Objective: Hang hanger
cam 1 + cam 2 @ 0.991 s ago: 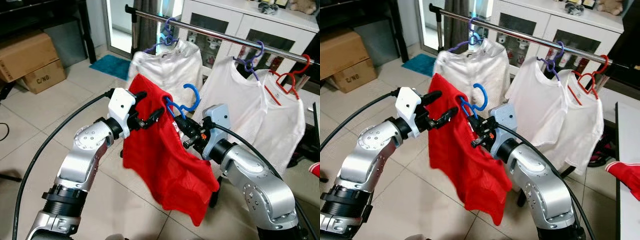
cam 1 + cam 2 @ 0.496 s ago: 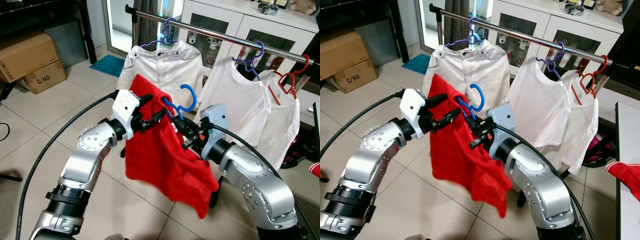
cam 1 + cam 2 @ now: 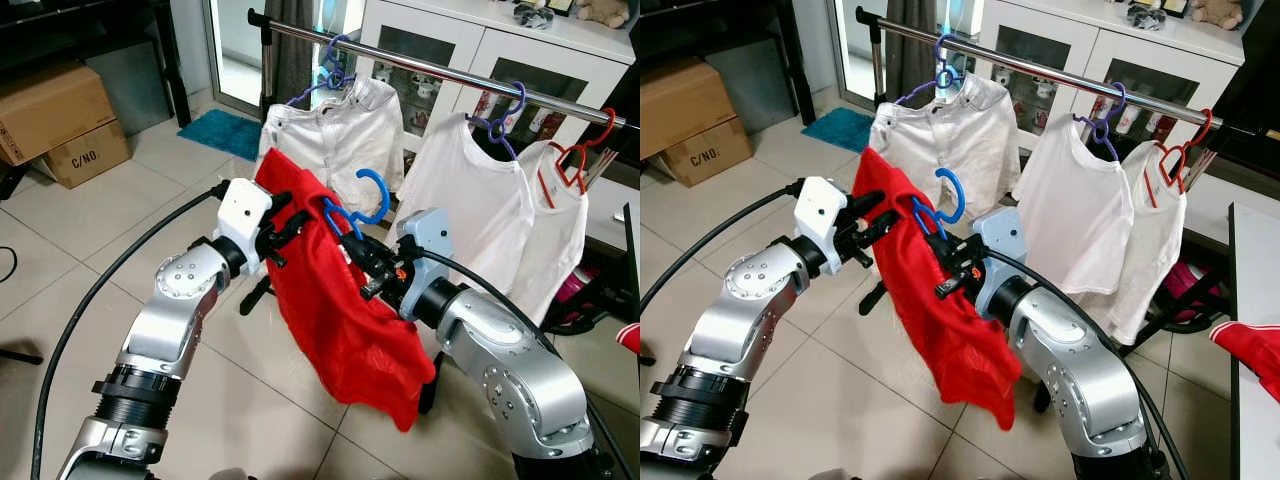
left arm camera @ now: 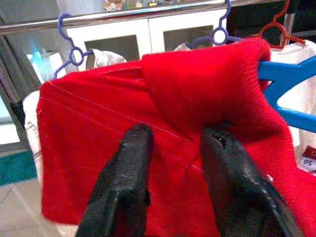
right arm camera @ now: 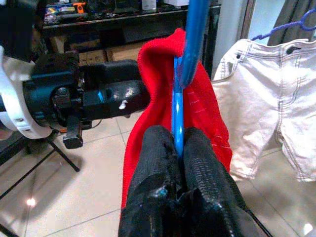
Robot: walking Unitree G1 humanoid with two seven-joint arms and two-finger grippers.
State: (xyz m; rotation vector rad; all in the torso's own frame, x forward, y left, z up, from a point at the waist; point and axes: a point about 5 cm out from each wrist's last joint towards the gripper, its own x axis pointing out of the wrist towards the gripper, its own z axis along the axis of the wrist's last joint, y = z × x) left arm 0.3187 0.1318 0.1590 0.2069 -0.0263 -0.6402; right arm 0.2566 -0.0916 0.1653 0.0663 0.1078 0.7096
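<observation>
nearest, the two silver arms reach forward and up, bent at the elbow, meeting in front of the rack; the right gripper [image 5: 178, 148] has its fingers pinched tight on the thin blue hanger [image 3: 352, 212] just below its hook, so the hook stands free above; the left gripper [image 4: 175, 148], on the left side of the garment, has its fingers slightly apart, pressed against the shoulder of the red sweater [image 3: 345, 320], and i cannot tell whether they pinch any cloth; the sweater hangs from the hanger between the two arms, well short of the rail; it looks soft, limp and light, likely to swing and slide off the smooth plastic, so the stiff hanger neck is the sound place to hold, with the cloth only steadied; the hanger itself seems thin and a little springy; farther off runs the metal rail [image 3: 440, 73], carrying white shorts [image 3: 330, 130] on a purple hanger at the left, a white t-shirt [image 3: 470, 190] in the middle and another white top [image 3: 560, 235] on a red hanger at the right; a gap on the rail between shorts and t-shirt looks like the fit spot for the hook
</observation>
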